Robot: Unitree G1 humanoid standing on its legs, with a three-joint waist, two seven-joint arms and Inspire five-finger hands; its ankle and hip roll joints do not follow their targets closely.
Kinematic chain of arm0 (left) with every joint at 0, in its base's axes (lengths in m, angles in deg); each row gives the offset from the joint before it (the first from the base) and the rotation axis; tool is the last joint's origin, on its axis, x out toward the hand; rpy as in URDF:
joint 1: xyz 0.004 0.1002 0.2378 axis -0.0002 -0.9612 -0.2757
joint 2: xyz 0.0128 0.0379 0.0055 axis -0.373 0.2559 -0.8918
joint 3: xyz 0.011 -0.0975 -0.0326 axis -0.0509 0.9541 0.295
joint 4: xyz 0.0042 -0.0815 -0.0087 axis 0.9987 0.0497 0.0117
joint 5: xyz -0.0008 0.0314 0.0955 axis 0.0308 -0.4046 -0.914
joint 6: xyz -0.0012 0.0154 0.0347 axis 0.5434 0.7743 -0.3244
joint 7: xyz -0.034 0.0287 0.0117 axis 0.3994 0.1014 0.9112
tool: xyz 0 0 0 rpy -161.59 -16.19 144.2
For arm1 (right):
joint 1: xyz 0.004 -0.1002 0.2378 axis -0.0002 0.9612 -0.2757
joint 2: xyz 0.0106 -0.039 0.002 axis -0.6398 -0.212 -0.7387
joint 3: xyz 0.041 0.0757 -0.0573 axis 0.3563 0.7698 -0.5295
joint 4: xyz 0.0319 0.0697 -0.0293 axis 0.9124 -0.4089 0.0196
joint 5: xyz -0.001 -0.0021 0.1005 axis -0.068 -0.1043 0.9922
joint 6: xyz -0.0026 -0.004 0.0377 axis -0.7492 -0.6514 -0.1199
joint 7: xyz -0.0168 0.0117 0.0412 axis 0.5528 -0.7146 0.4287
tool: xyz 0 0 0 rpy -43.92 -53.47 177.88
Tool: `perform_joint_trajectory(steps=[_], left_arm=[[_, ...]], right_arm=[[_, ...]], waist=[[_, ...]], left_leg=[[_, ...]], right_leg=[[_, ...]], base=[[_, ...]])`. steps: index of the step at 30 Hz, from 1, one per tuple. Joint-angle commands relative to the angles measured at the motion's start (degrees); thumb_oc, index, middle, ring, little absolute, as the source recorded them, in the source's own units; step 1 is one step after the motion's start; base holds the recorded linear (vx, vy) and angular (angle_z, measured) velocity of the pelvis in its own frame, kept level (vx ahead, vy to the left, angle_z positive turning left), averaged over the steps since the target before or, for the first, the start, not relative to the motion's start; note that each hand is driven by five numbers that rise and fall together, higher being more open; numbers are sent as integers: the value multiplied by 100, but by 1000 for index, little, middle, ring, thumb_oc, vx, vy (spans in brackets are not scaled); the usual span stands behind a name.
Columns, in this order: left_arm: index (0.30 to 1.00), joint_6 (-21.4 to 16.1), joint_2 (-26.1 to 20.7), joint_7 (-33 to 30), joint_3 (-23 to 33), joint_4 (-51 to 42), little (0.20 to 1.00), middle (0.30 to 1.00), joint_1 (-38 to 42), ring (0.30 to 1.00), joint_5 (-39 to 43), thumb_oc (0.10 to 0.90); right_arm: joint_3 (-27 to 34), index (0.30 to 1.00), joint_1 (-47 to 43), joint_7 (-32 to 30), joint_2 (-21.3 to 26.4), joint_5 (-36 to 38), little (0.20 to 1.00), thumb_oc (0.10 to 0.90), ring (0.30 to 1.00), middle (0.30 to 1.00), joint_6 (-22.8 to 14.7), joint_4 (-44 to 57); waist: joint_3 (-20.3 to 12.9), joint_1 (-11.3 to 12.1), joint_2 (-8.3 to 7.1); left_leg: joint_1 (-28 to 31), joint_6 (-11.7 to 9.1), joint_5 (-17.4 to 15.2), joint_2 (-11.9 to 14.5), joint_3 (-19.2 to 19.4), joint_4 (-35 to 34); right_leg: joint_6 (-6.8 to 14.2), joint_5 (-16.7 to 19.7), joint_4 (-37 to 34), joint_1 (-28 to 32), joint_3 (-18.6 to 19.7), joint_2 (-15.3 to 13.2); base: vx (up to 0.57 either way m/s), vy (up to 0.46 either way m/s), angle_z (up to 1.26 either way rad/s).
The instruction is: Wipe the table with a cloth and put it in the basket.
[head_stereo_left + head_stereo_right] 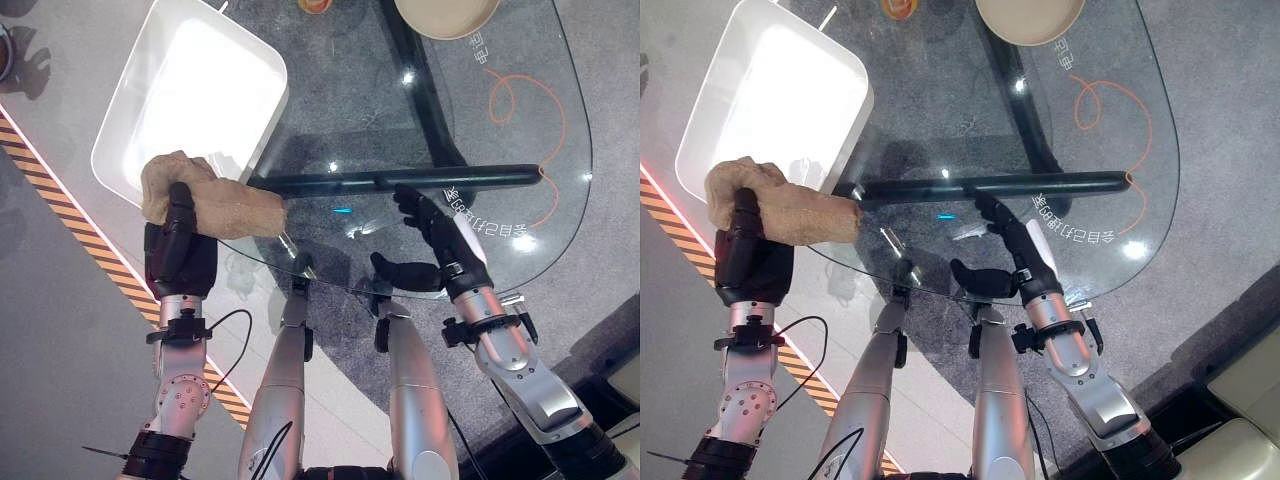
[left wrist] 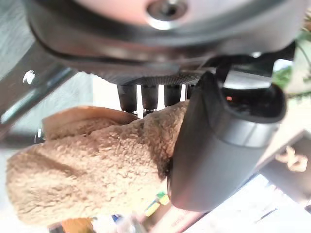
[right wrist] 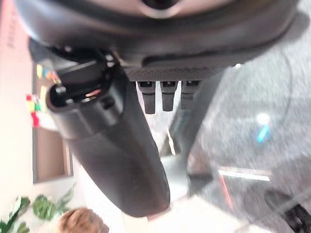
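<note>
A tan fleecy cloth [image 1: 215, 195] is gripped in my left hand [image 1: 178, 250], which is shut on it at the glass table's [image 1: 350, 120] near left edge; the cloth's free end is held up in the air above the glass edge. The left wrist view shows the thumb [image 2: 223, 145] and fingers curled around the cloth [image 2: 92, 165]. A white rectangular basket [image 1: 190, 95] stands just beyond the cloth, at the table's left. My right hand [image 1: 435, 240] hovers open over the glass near its front edge, fingers straight, holding nothing.
A dark bar [image 1: 400, 180] runs under the glass across the middle. A beige round bowl [image 1: 447, 15] sits at the far edge, with an orange object [image 1: 315, 5] beside it. An orange-and-black striped line [image 1: 70, 215] marks the floor on the left.
</note>
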Motion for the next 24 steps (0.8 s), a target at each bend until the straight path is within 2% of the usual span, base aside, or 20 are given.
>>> perform_joint_trajectory(steps=[1,5,8,10,13,15,17,24], left_arm=[[300,-755,-158,-234,448,-999,200,300,164,300,-1045,100],[300,-976,-281,-1003,574,-970,200,300,313,300,-1819,100],[300,-1095,-467,-1986,736,-830,200,300,557,300,-2772,100],[300,-977,-627,-2663,815,-694,200,300,726,300,-3472,100],[300,-826,-949,-3416,872,-317,200,300,989,300,-3973,100],[300,-814,-993,-3529,869,-255,200,300,1033,300,-4049,100],[300,-732,-1204,-4157,817,15,200,300,1234,300,-4564,100],[300,-472,-1537,-5056,764,203,200,300,1537,300,-5397,100]], right_arm=[[26,900,-115,46,101,59,900,800,900,900,-78,368],[-67,900,-249,55,89,64,900,800,900,900,116,300],[-231,900,-508,132,76,56,900,800,900,900,361,179],[-313,900,-665,136,80,78,900,800,900,900,473,103],[-485,900,-954,76,165,251,900,800,900,900,673,-1],[-506,900,-999,71,178,287,900,800,900,900,704,-16],[-626,900,-1180,12,238,419,900,800,900,900,857,-78],[-859,900,-1475,-197,374,699,900,800,900,900,1083,-142]], waist=[[-148,-30,247],[-148,-29,258],[-148,-37,279],[-148,-45,282],[-148,-59,300],[-148,-63,301],[-148,-76,319],[-148,-75,351]], left_leg=[[-187,415,-758,-286,646,813],[-248,413,-769,-296,665,875],[-307,417,-795,-288,709,950],[-341,417,-800,-287,740,983],[-414,394,-804,-284,797,1052],[-434,392,-807,-285,804,1069],[-516,386,-827,-280,835,1145],[-665,423,-882,-282,918,1254]], right_leg=[[-23,606,-998,233,-445,270],[-37,594,-938,166,-403,278],[-54,578,-855,79,-342,284],[-62,574,-832,43,-327,284],[-74,572,-800,-18,-319,253],[-75,572,-791,-38,-312,246],[-76,580,-769,-119,-275,214],[-68,631,-755,-316,-220,161]], base=[[20,89,2],[22,80,0],[32,105,-1],[21,90,-1],[21,85,-1],[19,57,-6],[36,81,-6],[32,64,1]])
